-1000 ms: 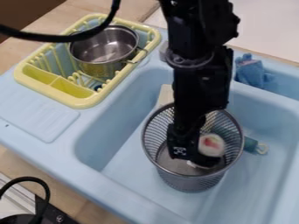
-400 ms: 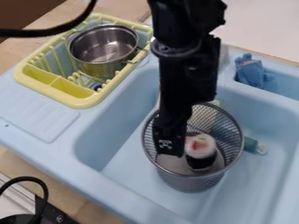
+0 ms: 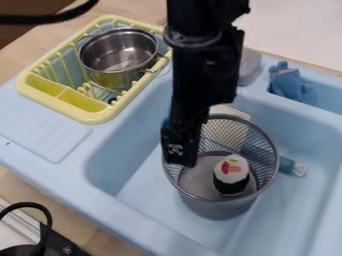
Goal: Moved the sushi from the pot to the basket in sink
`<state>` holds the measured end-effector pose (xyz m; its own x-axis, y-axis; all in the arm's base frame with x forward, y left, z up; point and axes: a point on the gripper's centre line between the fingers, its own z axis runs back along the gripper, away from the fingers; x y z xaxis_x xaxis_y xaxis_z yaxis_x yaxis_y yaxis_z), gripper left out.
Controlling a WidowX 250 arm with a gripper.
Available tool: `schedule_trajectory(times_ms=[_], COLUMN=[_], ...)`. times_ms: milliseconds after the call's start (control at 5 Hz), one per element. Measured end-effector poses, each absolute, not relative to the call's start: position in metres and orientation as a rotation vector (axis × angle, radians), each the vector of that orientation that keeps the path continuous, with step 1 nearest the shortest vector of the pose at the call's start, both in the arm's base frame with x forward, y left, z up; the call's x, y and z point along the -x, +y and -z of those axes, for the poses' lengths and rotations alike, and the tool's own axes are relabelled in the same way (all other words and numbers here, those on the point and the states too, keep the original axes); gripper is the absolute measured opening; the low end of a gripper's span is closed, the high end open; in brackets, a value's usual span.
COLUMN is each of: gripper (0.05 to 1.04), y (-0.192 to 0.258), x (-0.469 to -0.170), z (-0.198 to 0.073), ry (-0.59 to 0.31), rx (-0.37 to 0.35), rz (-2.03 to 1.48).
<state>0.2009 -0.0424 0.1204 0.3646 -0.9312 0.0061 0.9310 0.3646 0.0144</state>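
Observation:
My black gripper [image 3: 182, 150] hangs over the left rim of the wire mesh basket, to the left of and above the sushi. The sushi [image 3: 231, 175], white on top with a red and green centre and a dark wrap, rests inside the basket toward its right side, apart from the gripper. The round grey mesh basket [image 3: 219, 209] stands in the light blue sink [image 3: 145, 175]. At the upper left, the metal pot [image 3: 119, 57] sits in the yellow dish rack with no sushi visible inside.
The yellow dish rack [image 3: 93, 116] stands on the sink's left ledge. A teal-handled tool [image 3: 287, 165] lies in the sink, partly behind the basket. A blue cloth [image 3: 286, 81] sits in the small compartment at upper right. Black cables cross the upper left and lower left.
The gripper has moved left and up, away from the sushi. The sushi, beside the gripper earlier, now stands free in the basket. Basket and pot have kept their places.

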Motion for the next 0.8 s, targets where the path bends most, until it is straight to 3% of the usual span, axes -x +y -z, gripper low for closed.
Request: schedule_trajectory(times_ms=[200,600,800], gripper=[0.999,0.999,0.999], y=[-0.028,0.002,0.021], x=[-0.203,-0.191,-0.179], z=[-0.125,-0.137,-0.136], ry=[0.016,-0.029,-0.028], rx=[-0.03,-0.062,-0.018], rz=[1.2,0.928,0.717])
